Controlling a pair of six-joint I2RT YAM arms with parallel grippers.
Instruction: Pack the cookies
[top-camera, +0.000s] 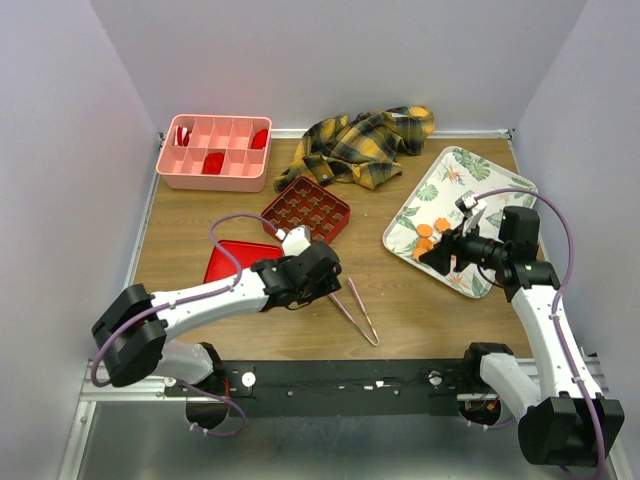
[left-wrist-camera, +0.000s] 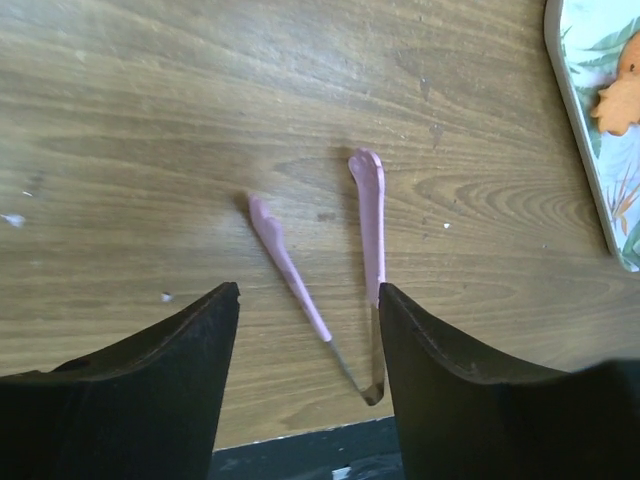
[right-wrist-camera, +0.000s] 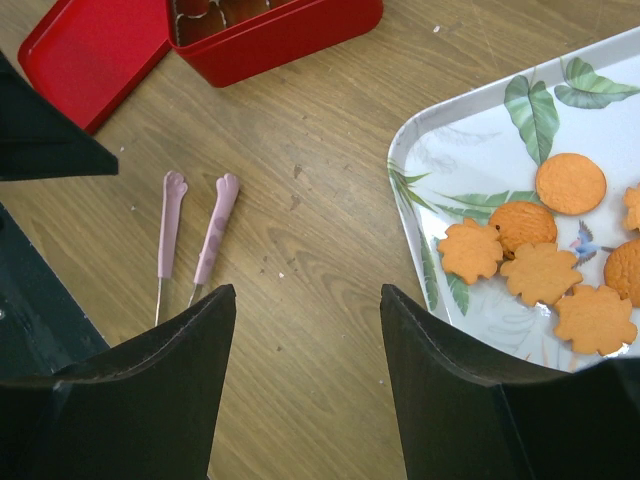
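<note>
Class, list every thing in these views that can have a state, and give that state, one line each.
cookies, loose on the floral tray, none packed
red gridded box, open
red lid, off, flat on the table
tongs, lying on the table, arms spread, not gripped
left gripper, fingers open, empty, above the tongs
right gripper, fingers open, empty
plaid cloth, crumpled
pink divided bin, partly filled
</note>
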